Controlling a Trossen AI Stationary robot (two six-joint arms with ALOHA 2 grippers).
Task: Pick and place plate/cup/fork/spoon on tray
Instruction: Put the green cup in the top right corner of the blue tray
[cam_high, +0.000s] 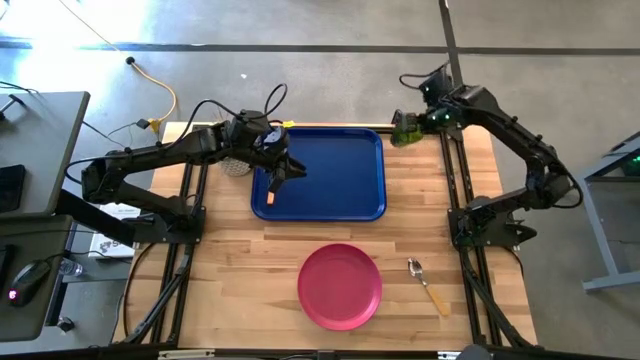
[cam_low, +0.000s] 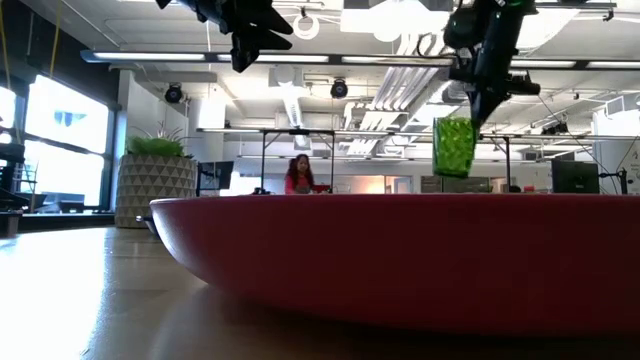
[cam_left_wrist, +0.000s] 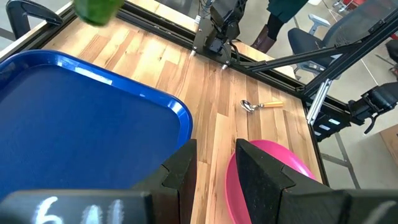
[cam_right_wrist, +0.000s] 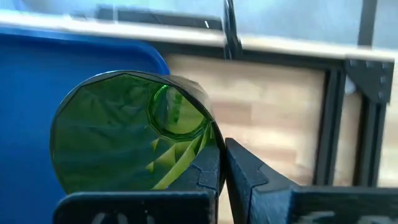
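Left arm: its tool (cam_high: 283, 168) hangs over the left part of the tray (cam_high: 345, 200), raised above it. In the left wrist view the fingers (cam_left_wrist: 261, 177) stand slightly apart with nothing visible between them. The fork (cam_high: 272, 196) lies on the tray floor directly beneath, orange handle toward the near rim. Judgement: the fork is delivered, and the parted, raised fingers fit a release position from which the arm is free for another item.

Tray: it sits at the far middle of the surface (cam_high: 230, 270). Apart from the fork, it carries nothing.

Plate (cam_high: 340, 286): it rests on the surface near the front edge, well apart from the tray, not yet placed. Its position between both arms suggests either could reach it.

Spoon (cam_high: 427, 282): it lies on the surface just right of the plate, bowl pointing away from the front edge, untouched.

Right arm: its tool (cam_high: 412, 122) is clamped on the cup (cam_high: 404, 131), one finger inside the wall and one outside per the right wrist view. The cup is held in the air beside the tray's far right corner, not over it. Judgement: a rim grip keeps the cup's base free for setting down; carriage inward over the rim remains.
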